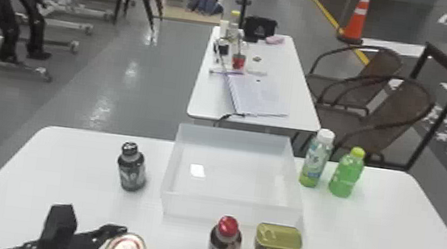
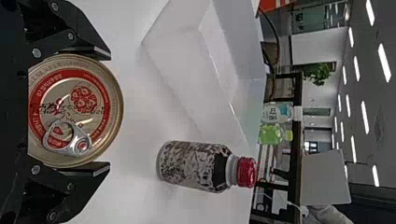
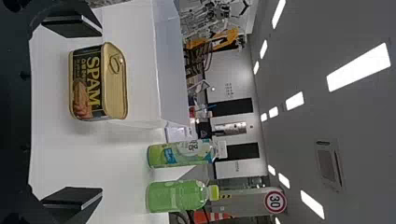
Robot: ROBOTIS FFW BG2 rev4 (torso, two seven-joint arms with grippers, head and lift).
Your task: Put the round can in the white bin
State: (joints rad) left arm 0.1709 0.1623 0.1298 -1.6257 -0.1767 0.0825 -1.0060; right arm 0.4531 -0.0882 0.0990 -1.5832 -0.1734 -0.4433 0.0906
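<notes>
The head view looks forward and down; both wrist views face across the table (image 1: 384,235), lower and nearer, all sharing the white bin (image 1: 200,209).

The rectangular can (image 3: 98,81) reads "SPAM" in big yellow capitals on its dark side, with a smaller line next to the word that is too small to make out. In the right wrist view's background, a round white sign (image 3: 275,202) with a red rim shows the number "30". The round can (image 2: 74,109) carries print and red characters on its lid, not clearly legible. Lettering on the white-capped bottle (image 1: 315,162) and the black-capped bottle (image 1: 132,174) is too blurred to read.
</notes>
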